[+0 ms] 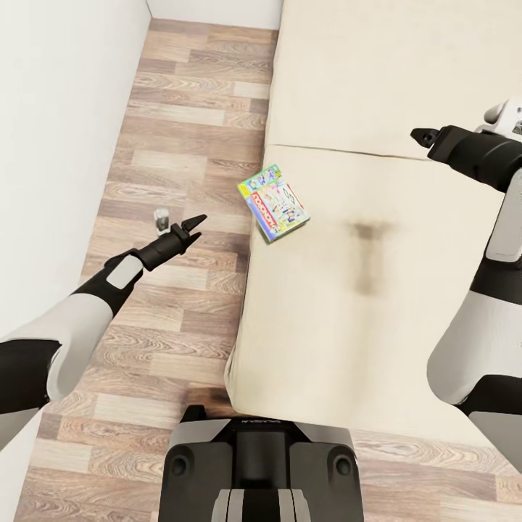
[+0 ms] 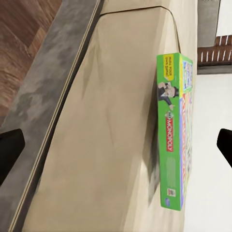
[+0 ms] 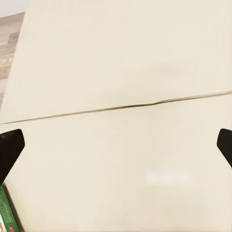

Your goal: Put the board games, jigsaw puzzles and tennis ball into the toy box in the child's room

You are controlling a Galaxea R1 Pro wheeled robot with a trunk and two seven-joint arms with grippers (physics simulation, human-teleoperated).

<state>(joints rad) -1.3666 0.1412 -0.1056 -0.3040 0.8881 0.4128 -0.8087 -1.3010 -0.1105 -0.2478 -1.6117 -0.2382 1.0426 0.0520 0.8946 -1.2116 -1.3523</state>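
Green Monopoly board game box [image 1: 274, 202] lying flat near the beige mattress [image 1: 377, 304] edge.
Left gripper [image 1: 194, 225] over the wood-plank floor [image 1: 174, 145], right gripper [image 1: 422, 135] above the bed, both spread wide, nothing held.

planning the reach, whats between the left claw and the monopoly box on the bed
Head view: from the left claw to the Monopoly box lie only bare wood floor and the beige mattress's edge.
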